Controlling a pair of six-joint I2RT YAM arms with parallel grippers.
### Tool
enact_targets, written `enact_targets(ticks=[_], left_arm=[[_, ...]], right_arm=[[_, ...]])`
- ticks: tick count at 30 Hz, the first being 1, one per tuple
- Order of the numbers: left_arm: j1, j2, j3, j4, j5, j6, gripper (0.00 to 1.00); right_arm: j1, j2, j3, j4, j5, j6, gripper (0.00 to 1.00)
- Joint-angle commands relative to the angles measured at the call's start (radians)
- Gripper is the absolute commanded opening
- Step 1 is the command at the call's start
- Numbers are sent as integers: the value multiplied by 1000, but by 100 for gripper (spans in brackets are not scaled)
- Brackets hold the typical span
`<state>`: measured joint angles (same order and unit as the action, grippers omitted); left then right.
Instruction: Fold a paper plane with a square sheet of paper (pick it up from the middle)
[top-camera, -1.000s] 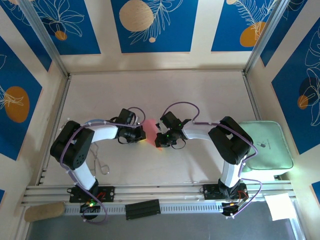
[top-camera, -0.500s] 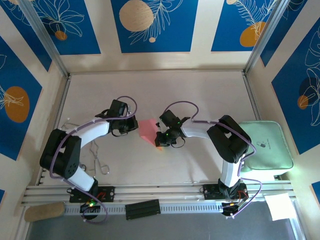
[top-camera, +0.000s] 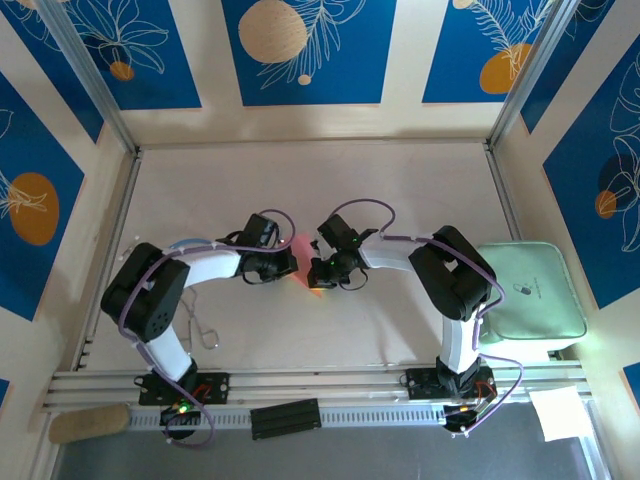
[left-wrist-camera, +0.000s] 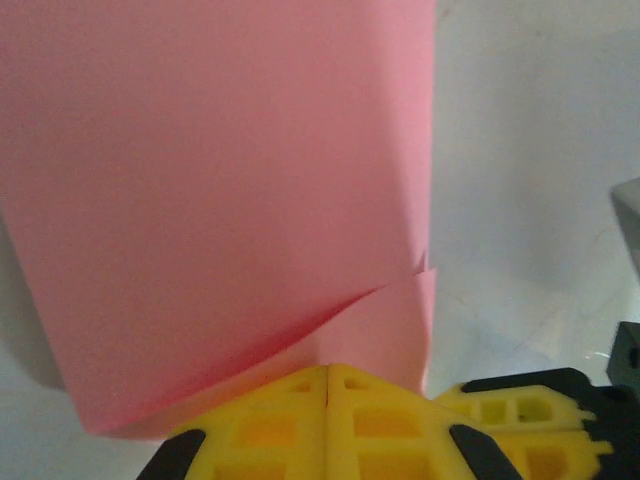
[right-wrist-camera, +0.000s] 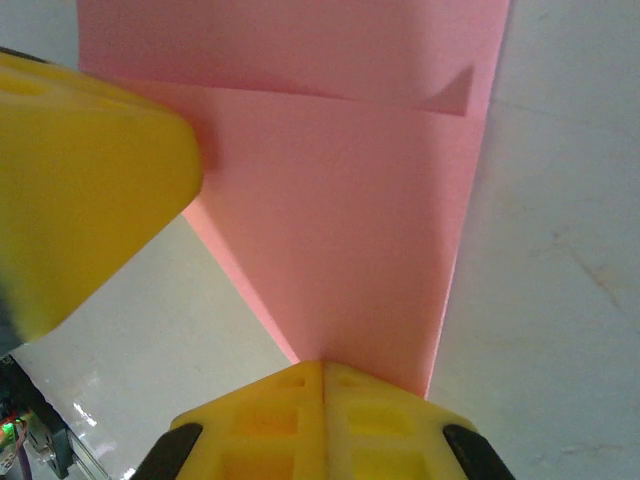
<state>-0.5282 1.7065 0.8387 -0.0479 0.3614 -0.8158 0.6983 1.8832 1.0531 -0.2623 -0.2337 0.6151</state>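
Note:
The square sheet of paper (top-camera: 302, 247) is pink-red, folded over on itself, and lies on the table between my two grippers. In the left wrist view the paper (left-wrist-camera: 220, 200) shows a loose folded flap with a slanting edge. My left gripper (left-wrist-camera: 328, 372) is shut, its tips down on the paper's near edge. In the right wrist view the paper (right-wrist-camera: 340, 230) narrows toward my right gripper (right-wrist-camera: 322, 368), which is shut with its tips on the narrow end. From above, the left gripper (top-camera: 285, 265) and right gripper (top-camera: 316, 272) nearly meet and hide most of the sheet.
A pale green pad (top-camera: 530, 290) lies at the right edge, with a white paper sheet (top-camera: 560, 412) in front of it. A metal scissors-like tool (top-camera: 197, 328) lies by the left arm's base. A black block (top-camera: 285, 417) sits on the front rail. Walls close in the table.
Half a second ago the left gripper had swung away to the left, uncovering the pink sheet; it has come back right onto it. The right gripper has barely shifted.

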Motion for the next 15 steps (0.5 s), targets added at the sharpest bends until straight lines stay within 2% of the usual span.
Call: enact_targets(ticks=[1, 7, 15], left_arm=[[0, 23, 1, 6, -22, -13, 3], [0, 60, 0, -42, -71, -6, 1], [0, 85, -2, -109, -122, 1, 0]], right_arm=[[-12, -5, -37, -7, -7, 5, 2], [-13, -21, -54, 2, -39, -16, 2], [-19, -75, -138, -56, 5, -58, 2]])
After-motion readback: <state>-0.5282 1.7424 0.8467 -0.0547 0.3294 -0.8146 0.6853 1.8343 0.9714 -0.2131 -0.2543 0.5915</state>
